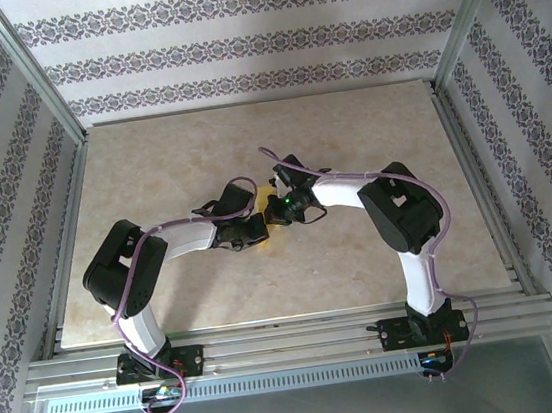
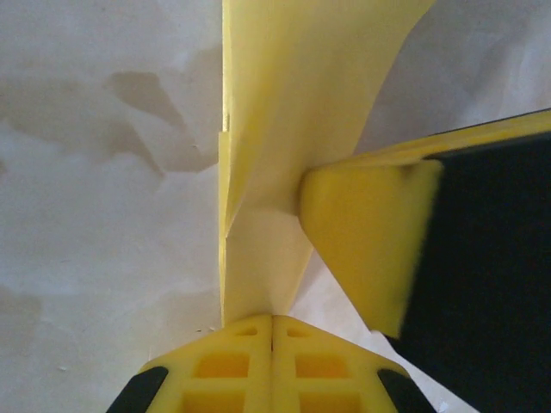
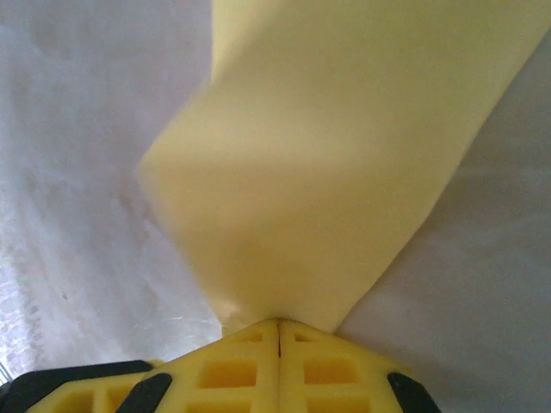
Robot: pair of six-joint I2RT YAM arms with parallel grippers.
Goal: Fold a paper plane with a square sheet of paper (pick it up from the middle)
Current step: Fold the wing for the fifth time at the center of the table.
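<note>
At the middle of the table (image 1: 150,162), the yellow paper (image 2: 284,95) is clamped by the left gripper (image 2: 273,320) and the right gripper (image 3: 278,324).

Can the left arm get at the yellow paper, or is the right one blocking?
Looks like yes: left gripper is shut on the paper; right gripper pinches it too, not blocking.

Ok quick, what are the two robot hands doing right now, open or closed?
Left gripper: closed, pinching the yellow paper.
Right gripper: closed, pinching the same yellow paper.
</note>
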